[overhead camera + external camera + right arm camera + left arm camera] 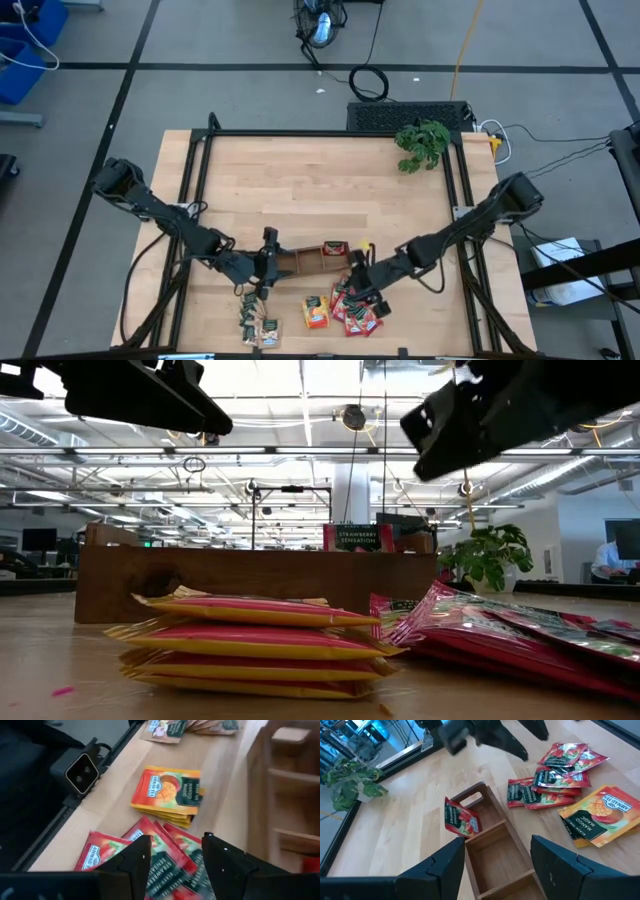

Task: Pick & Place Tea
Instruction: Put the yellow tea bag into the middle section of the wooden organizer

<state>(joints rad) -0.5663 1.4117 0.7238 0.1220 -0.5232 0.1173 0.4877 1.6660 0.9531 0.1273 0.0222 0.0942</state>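
Note:
The tea lies in three groups near the table's front edge: beige sachets with dark green labels (255, 325), a stack of orange sachets (317, 312) and a fanned pile of red sachets (357, 312). One red sachet (461, 818) stands leaning in the far end compartment of the brown tray (300, 260). My left gripper (497, 865) hangs open over the tray's left part, nothing between its fingers. My right gripper (175, 860) hangs open above the red pile (160, 855), just right of the tray, holding nothing.
A leafy plant (422, 143) stands at the table's far right corner. A black frame rail (455, 180) runs around the tabletop. A small camera block (82, 770) sits on the front edge near the orange stack (170, 795). Bare wood lies behind the tray.

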